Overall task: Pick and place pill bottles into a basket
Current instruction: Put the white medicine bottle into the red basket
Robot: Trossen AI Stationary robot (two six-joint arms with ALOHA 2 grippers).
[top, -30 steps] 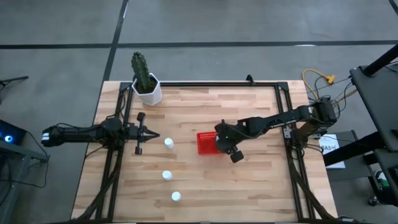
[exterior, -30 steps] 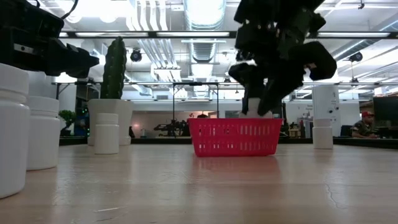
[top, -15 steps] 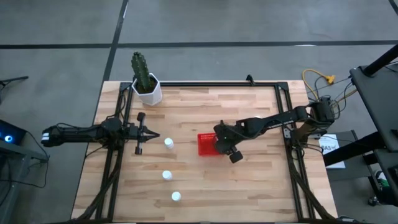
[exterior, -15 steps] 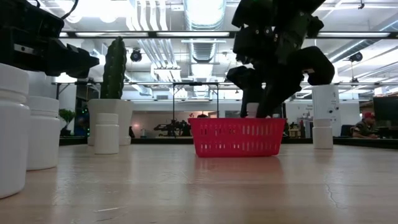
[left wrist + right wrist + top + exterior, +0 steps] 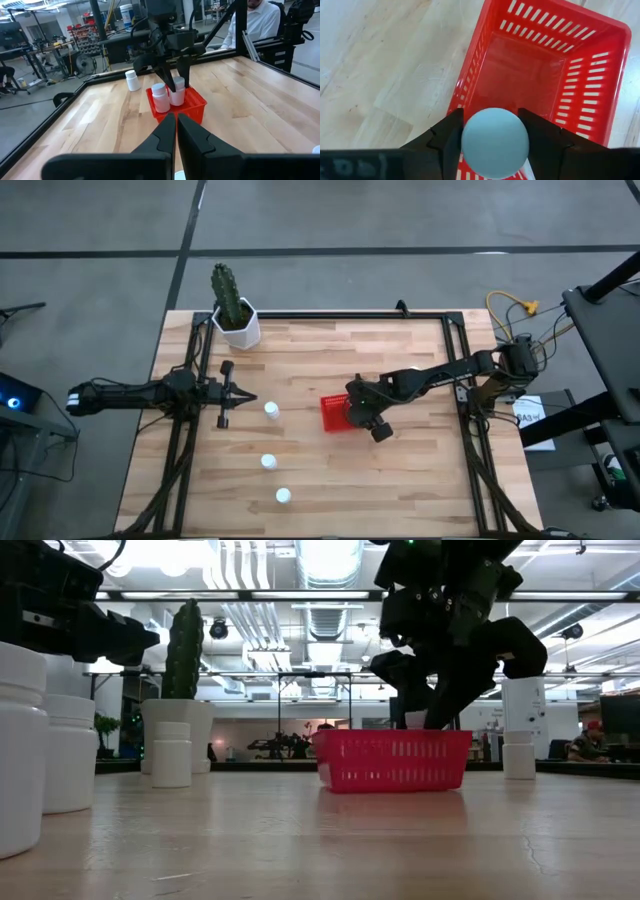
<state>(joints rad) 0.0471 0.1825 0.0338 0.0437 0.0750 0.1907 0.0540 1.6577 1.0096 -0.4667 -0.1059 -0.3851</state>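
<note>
Red basket (image 5: 331, 414) of meshed plastic, rectangular, set upright near the middle of the wooden table (image 5: 400, 480); slotted sides and a bare red floor seen from the right wrist view. Contents: two white pill bottles standing close together at one end, one bottle (image 5: 159, 97) resting against the wall, the other bottle (image 5: 495, 142) just beside it with its round white cap uppermost. Right gripper (image 5: 352, 412) reaching down into the basket, jaws opening on either side of the other bottle's cap. Outside the basket: three loose bottles standing upright on the left part of the table, the nearest bottle (image 5: 271, 411) between the basket and the left arm, the middle bottle (image 5: 268, 462) and the front bottle (image 5: 284, 496) in a row toward the table's front edge; a further bottle (image 5: 132, 80) upright on the far side of the basket from the left arm. All small white cylinders, each much smaller than the basket. Left gripper (image 5: 243, 397) hanging over the table's left side, pointed at the basket, jaws together and holding nothing. White cactus pot (image 5: 238, 327) at the rear left corner.
</note>
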